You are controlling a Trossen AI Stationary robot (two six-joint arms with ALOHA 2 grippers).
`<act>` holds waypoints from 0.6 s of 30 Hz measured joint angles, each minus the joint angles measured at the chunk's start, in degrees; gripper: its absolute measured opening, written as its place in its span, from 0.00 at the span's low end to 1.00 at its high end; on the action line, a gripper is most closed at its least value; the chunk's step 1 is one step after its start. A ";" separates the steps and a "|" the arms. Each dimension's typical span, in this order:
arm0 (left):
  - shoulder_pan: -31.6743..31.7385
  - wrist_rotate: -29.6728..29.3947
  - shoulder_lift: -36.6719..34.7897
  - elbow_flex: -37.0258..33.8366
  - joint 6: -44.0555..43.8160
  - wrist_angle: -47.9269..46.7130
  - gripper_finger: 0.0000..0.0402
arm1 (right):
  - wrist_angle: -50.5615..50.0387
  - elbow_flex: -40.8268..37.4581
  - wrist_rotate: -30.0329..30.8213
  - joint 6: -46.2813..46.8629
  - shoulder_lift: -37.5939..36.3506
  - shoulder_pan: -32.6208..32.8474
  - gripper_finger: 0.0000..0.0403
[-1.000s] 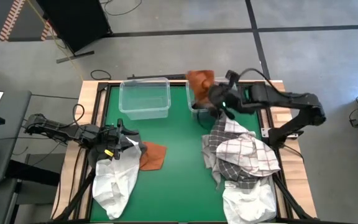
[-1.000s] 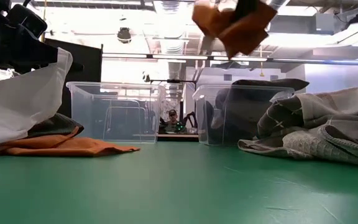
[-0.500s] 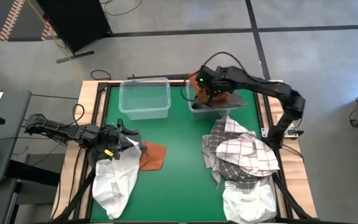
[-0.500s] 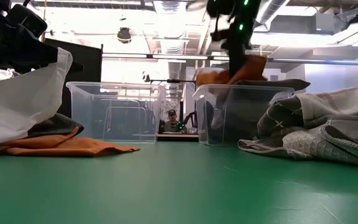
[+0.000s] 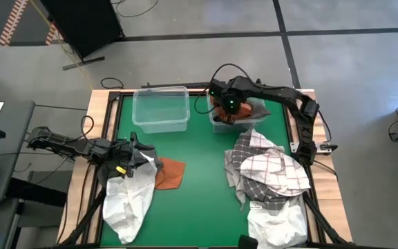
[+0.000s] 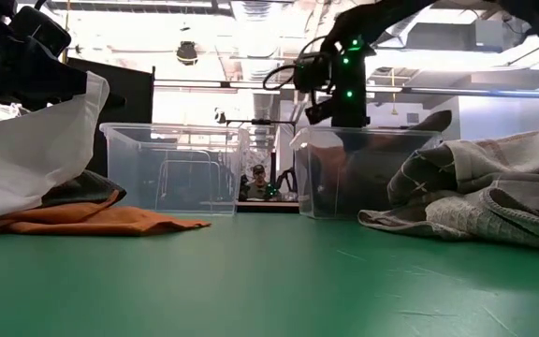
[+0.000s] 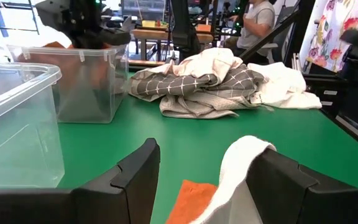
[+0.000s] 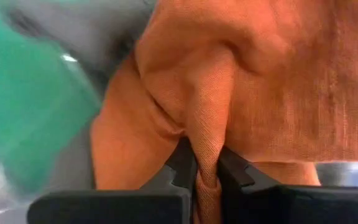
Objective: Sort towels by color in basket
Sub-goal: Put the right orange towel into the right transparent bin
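Observation:
My right gripper (image 5: 231, 108) reaches down into the right clear bin (image 6: 363, 178) at the table's far side, shut on an orange towel (image 8: 253, 81). A dark grey towel (image 6: 427, 121) also shows in that bin. My left gripper (image 7: 207, 180) is open at the table's near left, over a white towel (image 5: 126, 197) that covers part of a dark grey towel (image 6: 82, 192). A second orange towel (image 5: 171, 173) lies flat beside them. My right gripper pinches a raised fold (image 8: 207, 155) of the orange towel between its two fingers, coming from above and pointing down into the bin. The rest of the cloth spreads out in front of the fingers inside the bin. My left gripper is open, and a fold of the white towel (image 7: 244, 162) lies draped against the inner side of one finger (image 7: 281, 180). The towel hangs from there down to the table (image 6: 26, 178).
An empty clear bin (image 5: 161, 108) stands left of the right bin. A heap of checked and light grey towels (image 5: 268, 169) with a white towel (image 5: 276, 220) fills the table's right near part. Bare green table (image 5: 199, 200) lies in the middle. A person sits beyond the table (image 7: 257, 18).
My right gripper has come down from above the right bin into it, carrying the orange towel, which was lifted clear and now lies inside the bin. The right arm has moved mostly downward.

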 joint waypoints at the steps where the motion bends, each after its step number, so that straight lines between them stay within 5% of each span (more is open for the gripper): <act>1: 0.01 0.00 -0.01 0.00 0.00 0.01 0.53 | 0.10 0.02 -1.45 0.96 0.43 -0.18 0.13; 8: 0.02 0.00 -0.01 0.00 0.00 0.01 0.53 | -0.04 0.13 -7.27 2.76 2.76 -0.61 0.17; 18: 0.00 -0.01 0.00 -0.01 0.00 0.00 0.53 | 0.01 -0.11 -6.00 3.85 -0.55 -0.28 0.20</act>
